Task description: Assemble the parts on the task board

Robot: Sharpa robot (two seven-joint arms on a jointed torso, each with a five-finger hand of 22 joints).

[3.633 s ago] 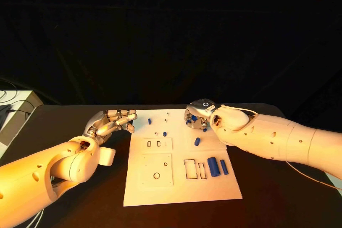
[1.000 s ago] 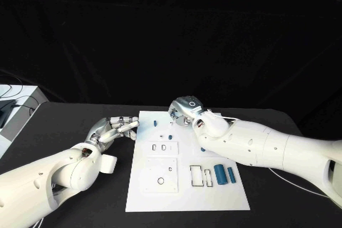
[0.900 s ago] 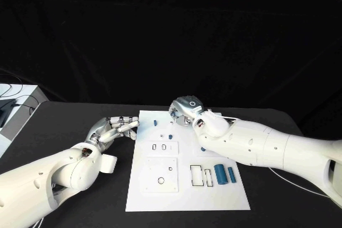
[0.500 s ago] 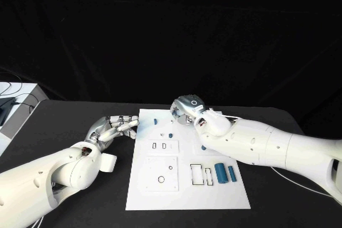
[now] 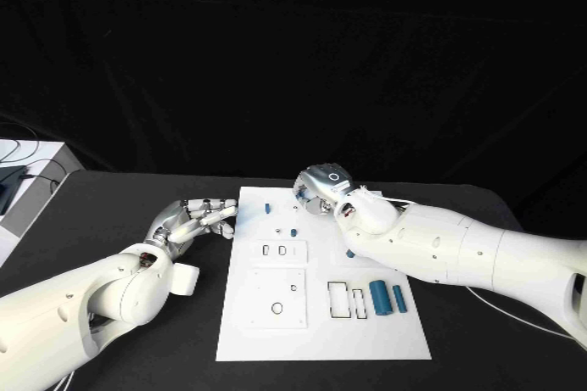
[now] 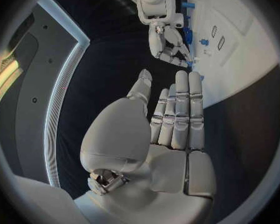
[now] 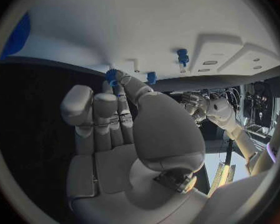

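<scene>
We see the task board [image 5: 321,323] in the lower middle of the head frame, on the black bench [image 5: 122,204]. The right hand [image 5: 321,187] pinches a small blue part [image 7: 111,76] at the board's upper edge. The left hand [image 5: 196,220], left of the board, is released and holds nothing.

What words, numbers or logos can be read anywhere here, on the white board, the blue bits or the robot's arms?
None can be read.
task board: black outlines of slots and holes, no lettering.
blue parts: plain, no marks.
right hand: a small ring-shaped mark on its back, a sign rather than a letter; too small to tell more.
left hand: no marks visible.
</scene>
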